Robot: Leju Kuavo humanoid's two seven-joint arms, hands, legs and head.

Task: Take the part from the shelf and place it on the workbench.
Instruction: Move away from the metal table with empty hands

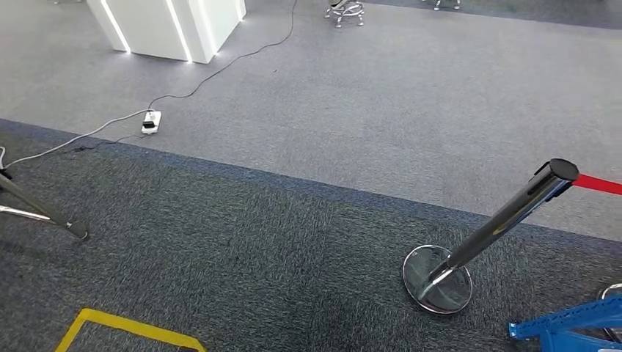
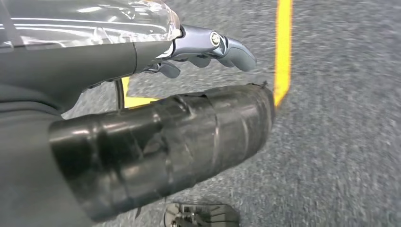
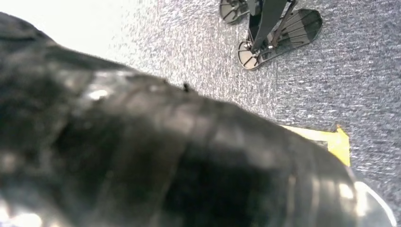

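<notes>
Black tape-wrapped piece of the left hand sits right up against the left wrist cam, a glossy cylinder lying across the lower left of the frame. Left hand (image 2: 208, 47) is at upper centre just past the wrapped piece, fingers loosely curled; whether it is touching or gripping the part, can't tell. Yellow floor tape (image 2: 283, 47) runs down the upper right of that frame on grey carpet. In the right wrist cam a similar black wrapped surface (image 3: 165, 156) covers most of the frame and is blurred; right hand grip can't be told. Head cam, left to right: dark tripod leg (image 1: 40, 209) at the left edge on the dark carpet, a yellow tape corner (image 1: 125, 326) at lower left, a white power strip (image 1: 150, 121) on the light carpet (image 1: 403, 110) with its cable (image 1: 220, 70) trailing to the upper centre, and a white lit plinth (image 1: 165, 26) at upper left. Chrome base (image 1: 345, 11) is at top centre. Chrome stanchion (image 1: 506, 213) at right looks tilted, its round foot on the dark carpet and a red belt (image 1: 598, 183) running off the right edge. Blue frame (image 1: 568, 323) is in the lower right corner, near the stanchion's foot.
</notes>
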